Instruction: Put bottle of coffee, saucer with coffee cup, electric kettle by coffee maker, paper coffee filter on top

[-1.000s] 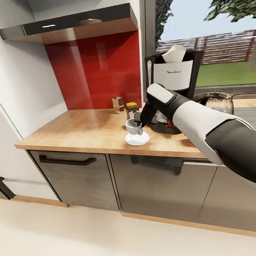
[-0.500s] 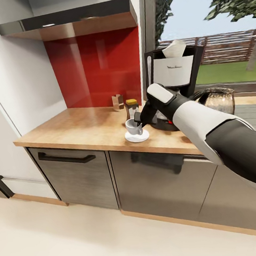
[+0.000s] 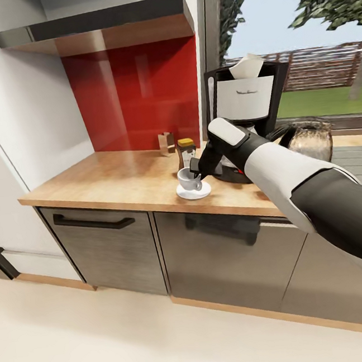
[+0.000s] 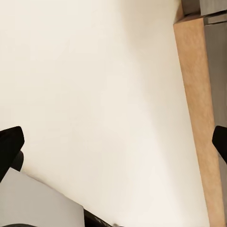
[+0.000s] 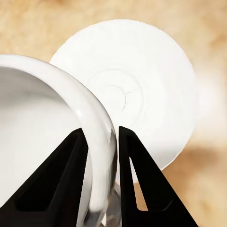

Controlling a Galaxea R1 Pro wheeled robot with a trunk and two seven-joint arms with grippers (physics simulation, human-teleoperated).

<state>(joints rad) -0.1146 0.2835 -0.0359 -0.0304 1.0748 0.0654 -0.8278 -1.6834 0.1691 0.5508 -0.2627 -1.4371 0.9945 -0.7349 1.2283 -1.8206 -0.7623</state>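
Observation:
My right gripper is shut on the rim of the white coffee cup, one finger inside and one outside, as the right wrist view shows. The cup hangs just over the white saucer, off its centre; I cannot tell whether they touch. Behind them on the kitchen countertop stand the bottle of coffee and the black coffee maker, with the paper coffee filter on top. The electric kettle stands to the right. My left gripper is open over the floor.
A small tan box stands by the red back panel. The black kitchen shelf hangs above the counter. Grey cabinet fronts run below it. The left wrist view looks down on pale floor and a wooden plinth.
The head view has shifted a little. The cup in my right gripper now sits slightly closer to the saucer; the grip on its rim is unchanged.

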